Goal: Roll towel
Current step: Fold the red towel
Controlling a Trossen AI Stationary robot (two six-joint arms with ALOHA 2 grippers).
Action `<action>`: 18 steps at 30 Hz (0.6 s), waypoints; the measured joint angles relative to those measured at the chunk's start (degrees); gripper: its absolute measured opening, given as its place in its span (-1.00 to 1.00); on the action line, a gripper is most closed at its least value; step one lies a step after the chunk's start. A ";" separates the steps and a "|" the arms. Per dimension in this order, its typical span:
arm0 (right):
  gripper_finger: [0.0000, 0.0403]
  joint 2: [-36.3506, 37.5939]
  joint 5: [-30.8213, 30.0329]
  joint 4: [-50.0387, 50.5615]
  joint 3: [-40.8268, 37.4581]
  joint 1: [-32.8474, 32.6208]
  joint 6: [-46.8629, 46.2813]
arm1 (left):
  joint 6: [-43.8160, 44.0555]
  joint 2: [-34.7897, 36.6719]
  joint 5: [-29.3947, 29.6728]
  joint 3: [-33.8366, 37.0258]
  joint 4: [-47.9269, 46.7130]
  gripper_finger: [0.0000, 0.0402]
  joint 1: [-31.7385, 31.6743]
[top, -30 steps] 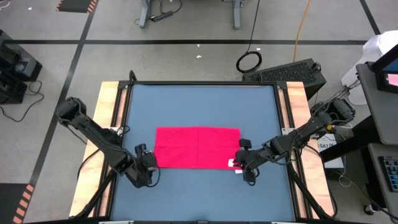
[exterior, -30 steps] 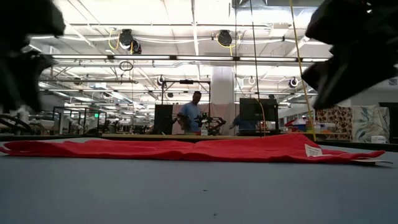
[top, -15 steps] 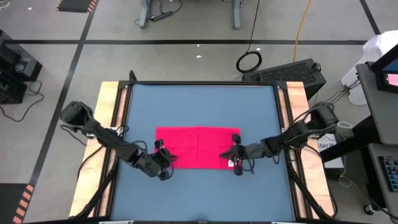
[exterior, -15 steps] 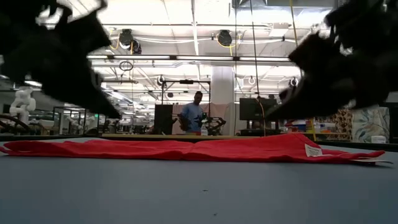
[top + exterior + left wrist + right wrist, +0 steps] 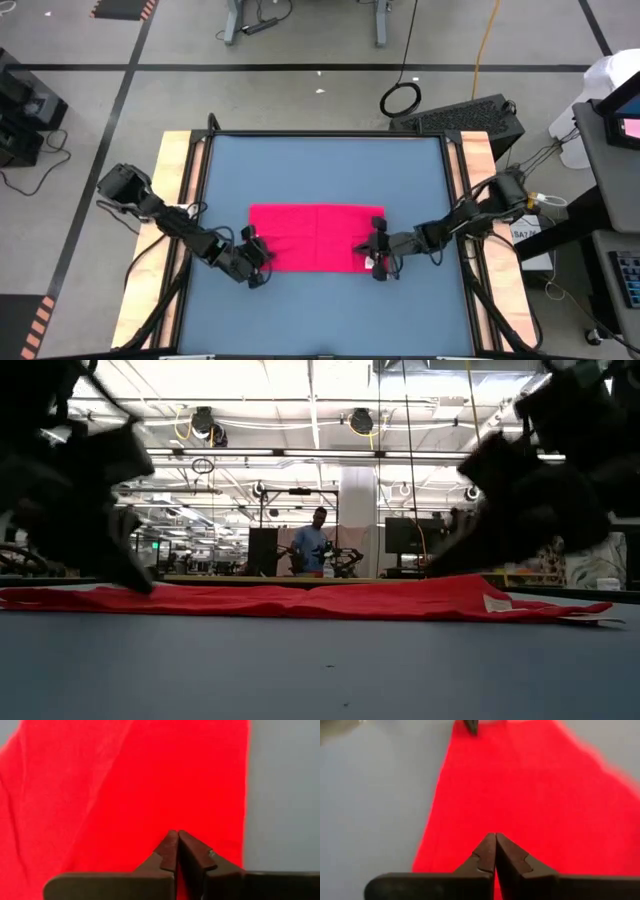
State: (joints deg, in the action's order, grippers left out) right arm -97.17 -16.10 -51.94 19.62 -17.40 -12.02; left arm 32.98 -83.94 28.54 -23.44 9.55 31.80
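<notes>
The red-pink towel [image 5: 318,235] lies flat on the blue-grey table top [image 5: 320,170], its white tag [image 5: 492,601] at the near right corner. My left gripper [image 5: 264,256] is shut, low over the towel's near left part. Its fingers point toward the table's right, and in its wrist view the joined tips [image 5: 177,833] are over red cloth beside the towel's near edge. My right gripper [image 5: 366,250] is shut over the near right part, pointing toward the table's left; its tips [image 5: 495,836] are also over cloth. My left gripper comes slanting down from the table's left, and its shut fingertips [image 5: 147,586] meet the towel's top surface [image 5: 150,820] just inside the near edge. The cloth there lies flat on the table. Whether any cloth is caught between the fingers cannot be told. My right gripper comes slanting down from the table's right, with its shut tips at the towel's top surface [image 5: 470,820] close to the near edge. The towel lies flat under it. I cannot tell whether the tips touch the cloth or catch any of it.
Wooden rails [image 5: 180,200] border the table on the left and right. There is bare table top on the far side of the towel [image 5: 320,170] and on its near side [image 5: 320,310]. A person [image 5: 312,545] stands far off in the room behind the table.
Both grippers have come in from just outside the towel's near corners, onto the cloth and toward each other, the left toward the right and far side, the right toward the left. The left gripper has shut on the way. The towel has stayed flat.
</notes>
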 joint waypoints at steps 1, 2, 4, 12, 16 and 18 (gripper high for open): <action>-0.99 1.84 -0.06 0.14 0.01 0.56 2.04 | -1.65 1.46 0.04 -0.02 0.24 -0.95 -0.60; -1.00 3.55 -0.17 0.45 0.03 1.24 4.12 | -3.46 2.77 0.14 -0.08 0.38 -0.95 -1.34; -1.00 6.67 -0.44 1.90 0.04 3.14 8.34 | -7.02 5.42 1.39 -0.07 0.63 -0.96 -3.03; -1.00 7.83 1.58 8.03 0.06 17.78 10.86 | -22.69 8.15 0.56 -0.11 9.74 -0.96 -14.32; -1.00 3.91 4.27 8.96 -0.84 21.95 6.78 | -22.11 5.13 -5.56 0.46 8.47 -0.96 -20.22; -1.00 1.39 4.34 8.83 -1.48 22.31 4.93 | -19.39 3.41 -7.30 0.84 5.99 -0.96 -21.70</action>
State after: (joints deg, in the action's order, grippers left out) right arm -95.78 -11.76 -43.11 18.14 4.91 -7.09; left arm 13.59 -80.52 21.24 -22.60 15.54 10.10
